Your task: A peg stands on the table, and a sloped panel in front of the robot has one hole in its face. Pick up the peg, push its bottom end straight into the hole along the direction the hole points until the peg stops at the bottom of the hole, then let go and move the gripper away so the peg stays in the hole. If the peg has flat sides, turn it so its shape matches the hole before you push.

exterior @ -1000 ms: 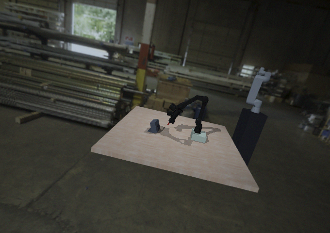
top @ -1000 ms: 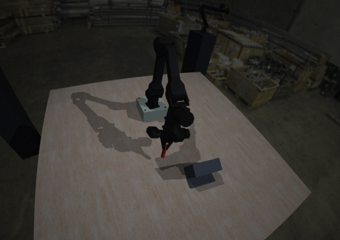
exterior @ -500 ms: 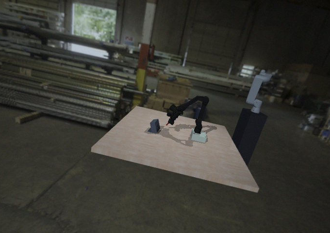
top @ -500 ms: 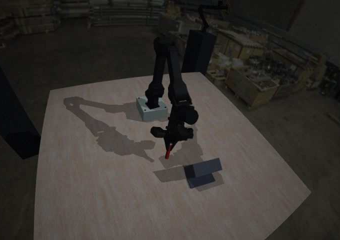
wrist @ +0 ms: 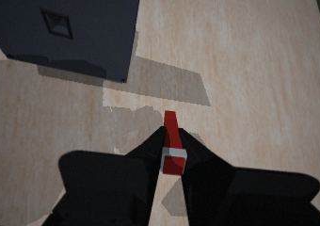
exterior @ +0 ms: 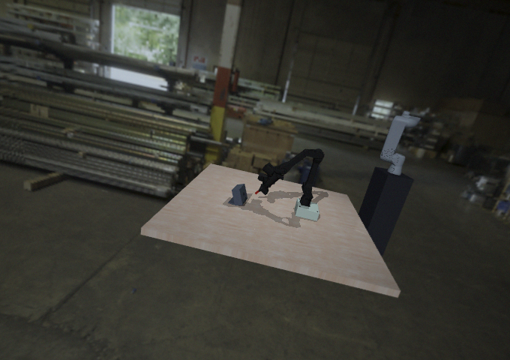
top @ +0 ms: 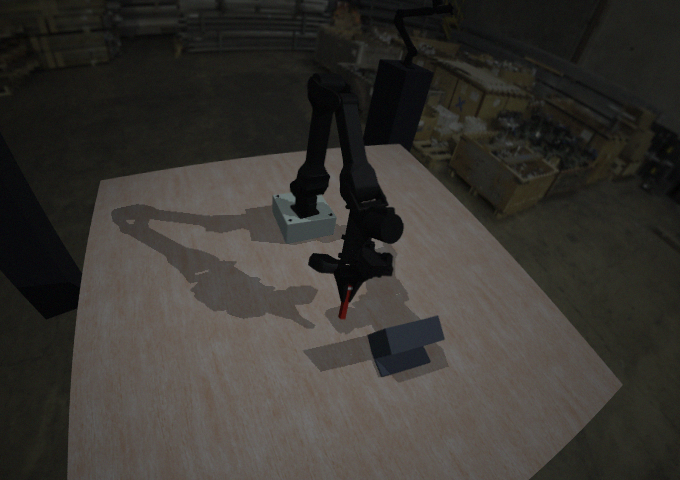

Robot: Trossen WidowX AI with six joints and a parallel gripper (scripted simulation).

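Pincer [top: 346, 298] [exterior: 261, 191] [wrist: 170, 131] nearly closed, clamping the red square-sided peg [top: 343, 310] [exterior: 257, 192] [wrist: 171, 123], lower centre in the wrist view. It looks light and stiff, smooth enough to twist; best held by opposite flats near the pale-banded end, leaving the other end free for the square hole [wrist: 57, 24], upper left.

At lower centre we see the gripper [wrist: 170, 131] closed on a red peg [wrist: 170, 123]; at upper left, a dark panel [wrist: 94, 40] bears a four-sided hole [wrist: 57, 24], its depth unclear to us.
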